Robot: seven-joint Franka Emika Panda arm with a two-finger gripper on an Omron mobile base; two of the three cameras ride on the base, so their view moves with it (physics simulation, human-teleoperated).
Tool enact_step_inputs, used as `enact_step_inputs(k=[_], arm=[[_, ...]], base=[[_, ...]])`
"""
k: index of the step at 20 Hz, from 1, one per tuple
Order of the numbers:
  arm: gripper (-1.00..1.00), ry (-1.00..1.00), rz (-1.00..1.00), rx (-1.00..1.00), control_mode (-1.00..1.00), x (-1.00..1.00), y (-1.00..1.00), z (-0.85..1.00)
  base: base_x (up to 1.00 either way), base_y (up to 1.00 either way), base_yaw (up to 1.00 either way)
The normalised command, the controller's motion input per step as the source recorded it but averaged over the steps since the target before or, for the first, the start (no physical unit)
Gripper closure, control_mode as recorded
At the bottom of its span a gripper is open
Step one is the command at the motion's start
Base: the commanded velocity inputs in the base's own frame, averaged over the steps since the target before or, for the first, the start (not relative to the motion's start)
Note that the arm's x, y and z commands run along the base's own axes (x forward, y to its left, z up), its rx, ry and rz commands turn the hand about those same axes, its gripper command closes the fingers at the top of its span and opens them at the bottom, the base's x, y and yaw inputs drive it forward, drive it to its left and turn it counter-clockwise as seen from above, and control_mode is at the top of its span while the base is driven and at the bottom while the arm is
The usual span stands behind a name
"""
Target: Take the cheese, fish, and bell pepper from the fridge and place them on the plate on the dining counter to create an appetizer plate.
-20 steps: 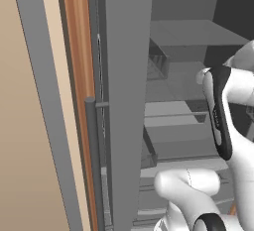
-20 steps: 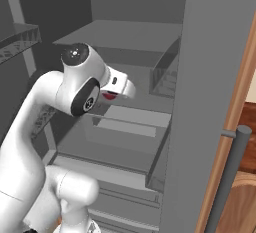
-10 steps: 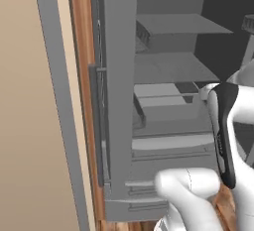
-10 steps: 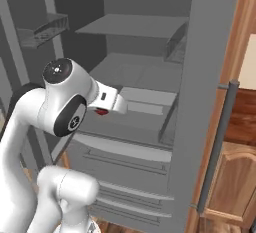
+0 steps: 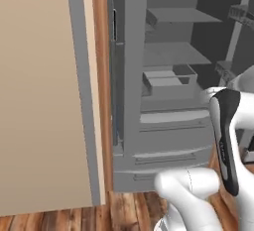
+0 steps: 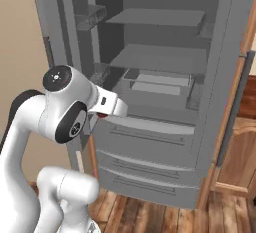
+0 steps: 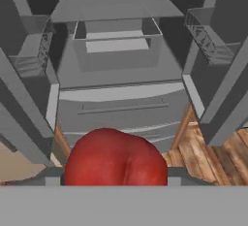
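One item in hand: bell pepper (image 7: 116, 157) clamped in the gripper (image 6: 102, 115), just out front of the open fridge (image 6: 165, 102). Looked like the carry-out step. Next up, probably: swing away from the fridge, find the plate.
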Motion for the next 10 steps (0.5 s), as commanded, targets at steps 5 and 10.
enact_step_inputs(k=[5, 10], arm=[[1.00, 0.00, 0.00, 0.00, 1.00, 0.00, 0.00, 0.00], [1.00, 0.00, 0.00, 0.00, 1.00, 0.00, 0.00, 0.00]], base=[[-0.60, 0.91, -0.01], [-0.73, 0.80, -0.13]])
